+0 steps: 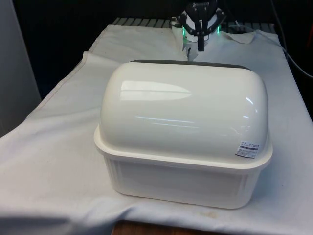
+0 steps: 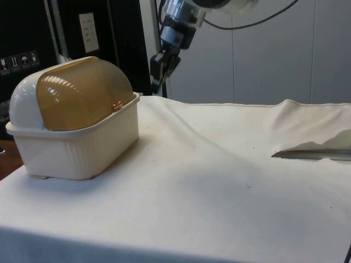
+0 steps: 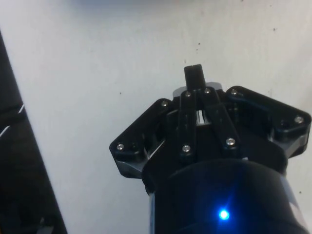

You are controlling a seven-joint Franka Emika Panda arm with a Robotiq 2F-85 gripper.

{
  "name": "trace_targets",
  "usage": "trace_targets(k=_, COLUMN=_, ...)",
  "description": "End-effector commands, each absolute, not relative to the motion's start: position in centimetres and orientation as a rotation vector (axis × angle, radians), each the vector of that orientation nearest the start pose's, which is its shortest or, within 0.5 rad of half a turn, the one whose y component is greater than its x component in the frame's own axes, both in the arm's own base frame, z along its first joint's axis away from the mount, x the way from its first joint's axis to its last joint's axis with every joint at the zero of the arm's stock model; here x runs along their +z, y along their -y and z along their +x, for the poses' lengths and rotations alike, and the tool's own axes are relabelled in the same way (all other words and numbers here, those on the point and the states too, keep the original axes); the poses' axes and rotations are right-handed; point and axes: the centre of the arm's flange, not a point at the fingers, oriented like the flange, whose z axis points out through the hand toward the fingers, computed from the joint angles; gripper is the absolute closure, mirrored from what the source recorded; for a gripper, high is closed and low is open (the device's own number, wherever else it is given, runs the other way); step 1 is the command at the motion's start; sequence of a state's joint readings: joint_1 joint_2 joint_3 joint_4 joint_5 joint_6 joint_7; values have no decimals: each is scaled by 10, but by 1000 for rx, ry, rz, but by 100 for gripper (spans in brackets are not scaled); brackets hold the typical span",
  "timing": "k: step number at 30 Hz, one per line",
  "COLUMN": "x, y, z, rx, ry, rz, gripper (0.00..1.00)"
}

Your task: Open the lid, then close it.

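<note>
One closed bread box [image 2: 74,118] sits below the gripper [image 2: 159,68], whose fingers are pressed together.

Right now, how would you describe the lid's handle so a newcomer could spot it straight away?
On the white cloth stands a cream bread box with a rounded top. In the side view its amber, ribbed roll lid is shut down to the base's rim. The handle is the small orange knob at the lid's lower edge, on the side facing the gripper, the one bright spot on the box.

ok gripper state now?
Gripper: shut, empty, in the air beyond the bread box.
</note>
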State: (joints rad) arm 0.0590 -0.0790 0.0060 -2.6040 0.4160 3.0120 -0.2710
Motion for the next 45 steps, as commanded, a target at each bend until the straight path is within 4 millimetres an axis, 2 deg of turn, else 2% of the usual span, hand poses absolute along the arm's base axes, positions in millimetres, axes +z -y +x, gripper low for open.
trace_targets(k=1, x=327, y=1, z=471, rx=-760, ry=-108, rz=-2954, gripper=100)
trace_targets(k=15, x=295, y=7, z=482, rx=-799, ry=-144, rz=-2987, gripper=100)
trace_targets(k=20, x=278, y=10, z=495, rx=-824, ry=-160, rz=-3000, gripper=100)
trace_targets(k=35, x=276, y=9, z=504, rx=-836, ry=-165, rz=-2997, gripper=100)
trace_targets(k=45, x=277, y=15, z=527, rx=-853, ry=-174, rz=-2992, gripper=100)
